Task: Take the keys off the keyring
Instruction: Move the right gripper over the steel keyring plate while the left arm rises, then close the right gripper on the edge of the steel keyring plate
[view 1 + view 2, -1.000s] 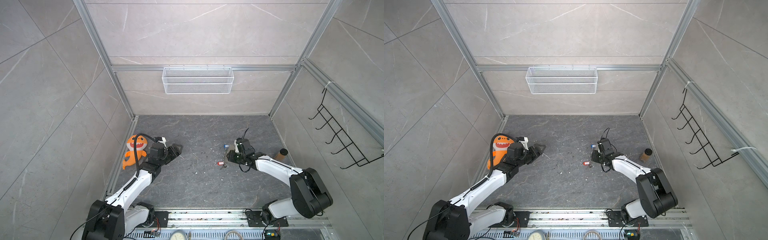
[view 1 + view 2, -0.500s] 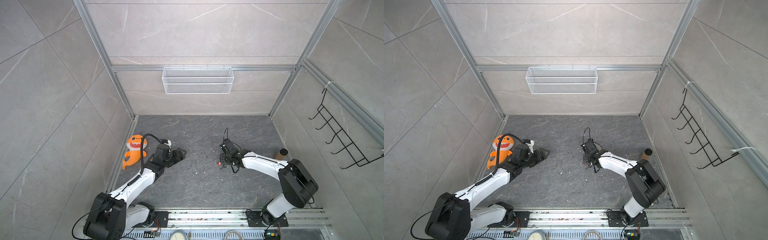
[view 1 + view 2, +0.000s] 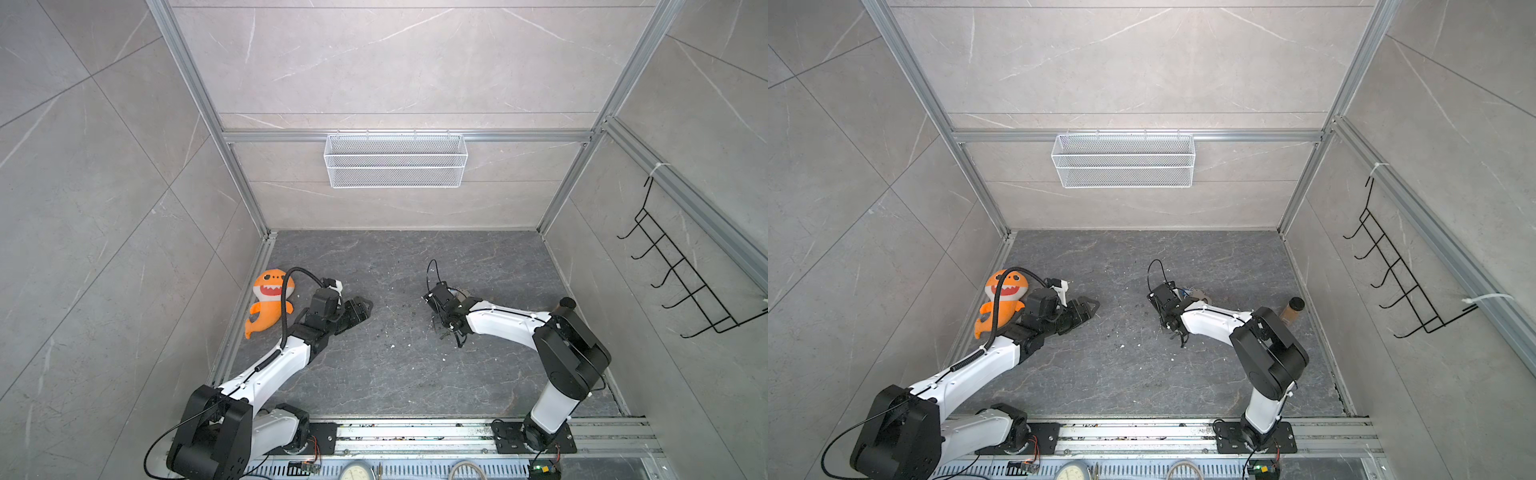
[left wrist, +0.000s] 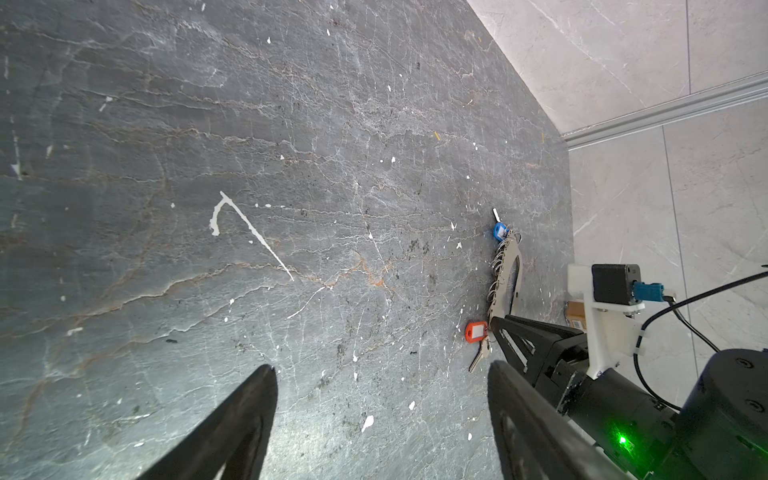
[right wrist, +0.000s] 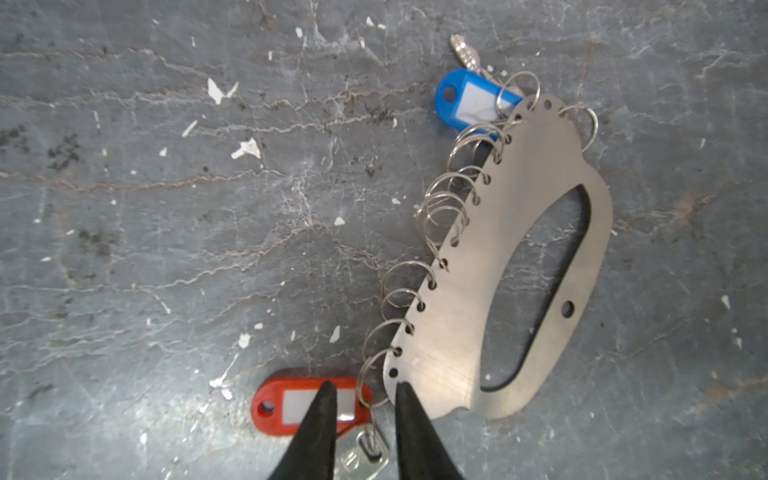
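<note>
On bench (image 5: 166, 208), keyring (image 5: 469, 299) lies flat, red-tagged key (image 5: 272, 405) and blue-tagged key (image 5: 457, 97) both attached. Right end effector (image 5: 361, 388) narrowly apart, straddling red key's ring, apparently to pinch it; left end effector (image 4: 380, 368) wide apart, empty, well clear

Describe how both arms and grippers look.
The left arm and right arm have white links and black joints. The left gripper and right gripper have black, tapering, pointed fingers. Ribbed black hose on the left; thin black cable on the right.
</note>
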Controlling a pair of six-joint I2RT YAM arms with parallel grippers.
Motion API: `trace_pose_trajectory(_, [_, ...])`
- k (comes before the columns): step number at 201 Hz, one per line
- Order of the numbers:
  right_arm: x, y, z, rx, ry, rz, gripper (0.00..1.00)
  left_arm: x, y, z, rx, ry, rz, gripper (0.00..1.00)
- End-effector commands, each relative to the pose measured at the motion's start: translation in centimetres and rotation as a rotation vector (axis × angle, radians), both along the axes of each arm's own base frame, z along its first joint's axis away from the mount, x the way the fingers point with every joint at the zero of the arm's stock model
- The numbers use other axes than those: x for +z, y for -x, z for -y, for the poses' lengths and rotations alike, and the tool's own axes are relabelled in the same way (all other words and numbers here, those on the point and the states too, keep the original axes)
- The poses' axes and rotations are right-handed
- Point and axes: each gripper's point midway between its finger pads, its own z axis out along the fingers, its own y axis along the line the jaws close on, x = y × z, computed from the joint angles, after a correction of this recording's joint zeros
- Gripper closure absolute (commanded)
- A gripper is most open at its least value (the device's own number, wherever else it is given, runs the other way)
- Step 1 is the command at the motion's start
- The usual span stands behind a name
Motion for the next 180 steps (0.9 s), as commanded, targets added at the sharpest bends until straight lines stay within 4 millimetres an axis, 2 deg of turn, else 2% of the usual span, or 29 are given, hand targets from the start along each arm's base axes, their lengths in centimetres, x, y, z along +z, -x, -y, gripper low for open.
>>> trace_pose_trajectory(1, [-0.1,-0.3,-0.3,0.008,0.02,-0.007,0.73,1.0,-0.2,-0.1,-0.006,-0.022,0.032,0.18])
trace_pose_trajectory(117, [-1.4,-0.5,-0.1,-0.002,0.058,-0.02,0.79,1.5,-0.1,-0.2,-0.006,-0.025,0.046,0.18])
trace_pose_trajectory(146, [-1.2,-0.7,0.5,-0.023,0.086,-0.001,0.83,1.6,-0.1,-0.2,-0.009,-0.021,0.046,0.18])
trace_pose_trajectory(180, [-1.1,-0.8,0.6,-0.027,0.086,0.012,0.92,1.7,0.0,-0.2,-0.008,-0.02,0.051,0.18])
